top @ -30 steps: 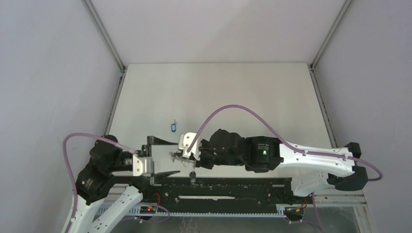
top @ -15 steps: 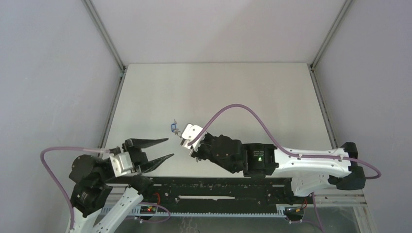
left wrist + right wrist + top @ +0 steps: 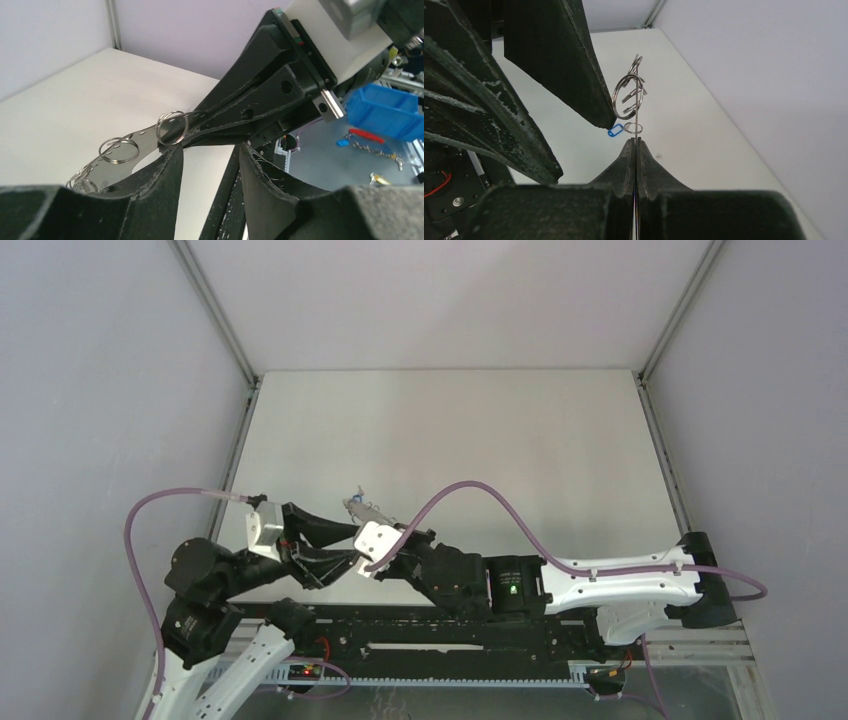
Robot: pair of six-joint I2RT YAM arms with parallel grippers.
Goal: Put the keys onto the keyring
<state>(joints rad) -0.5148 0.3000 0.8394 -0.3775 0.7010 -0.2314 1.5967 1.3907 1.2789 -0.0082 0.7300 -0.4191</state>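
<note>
My right gripper (image 3: 636, 141) is shut on the keyring (image 3: 637, 107), a thin grey metal piece seen edge-on, with small rings (image 3: 628, 94) hanging along it. In the top view the right gripper (image 3: 362, 518) holds the keyring (image 3: 356, 505) above the table's left middle. My left gripper (image 3: 210, 150) is open and empty, its fingers (image 3: 165, 172) just under the keyring's rings (image 3: 172, 128). In the top view the left gripper (image 3: 352, 544) is beside the right gripper's fingers. The blue-headed key (image 3: 615, 132) lies on the table below the keyring. The black-headed key is out of view.
The white table (image 3: 480, 440) is walled at left, back and right. A black rail (image 3: 460, 625) runs along the near edge. The right arm's purple cable (image 3: 470, 488) arcs over the table. A blue bin (image 3: 382, 107) stands off the table.
My left gripper has swung up and right, closing in on the right gripper's fingers and the keyring. The right gripper has shifted slightly left and nearer, still holding the keyring.
</note>
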